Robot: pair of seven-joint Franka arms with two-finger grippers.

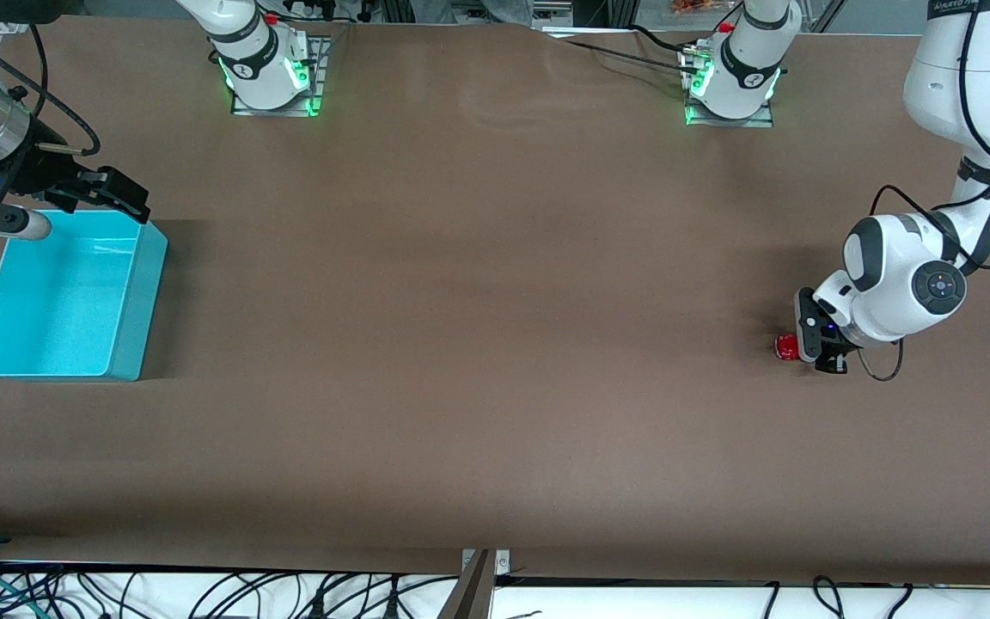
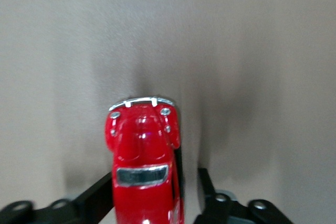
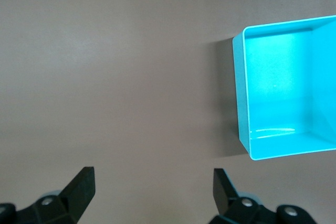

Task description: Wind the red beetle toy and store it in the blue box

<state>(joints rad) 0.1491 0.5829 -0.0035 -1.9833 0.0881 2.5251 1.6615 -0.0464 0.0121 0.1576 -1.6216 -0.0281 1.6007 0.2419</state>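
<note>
At the lower right of the front view, the left gripper [image 1: 815, 346] was down at the table [image 1: 478, 344], its jaws set narrowly about the red beetle toy [image 1: 788, 346]. The left wrist view showed the toy car [image 2: 143, 156] lying between the two black fingers [image 2: 94, 198]; one finger appeared to be against the car's side, while a thin gap seemed to separate the other from it, so a firm grip could not be confirmed. The car's chrome bumper and round headlights pointed away from the wrist, and its glossy red body threw a soft shadow on the brown surface. Its wheels could not be seen. In the front view only a small red patch of the toy showed past the gripper, at the left arm's end of the table.

At the upper left of the front view, the right gripper [image 1: 74, 202] hung over the table at the edge of the blue box [image 1: 138, 292] nearest the robots' bases. The right wrist view showed its jaws spread wide with nothing between the fingertips [image 3: 84, 184], only bare brown tabletop. The box [image 3: 241, 93] appeared at the right of that view, open-topped, its smooth turquoise walls catching the light. The box stood at the right arm's end of the table, well apart from the toy, its inside bare as far as could be seen.
</note>
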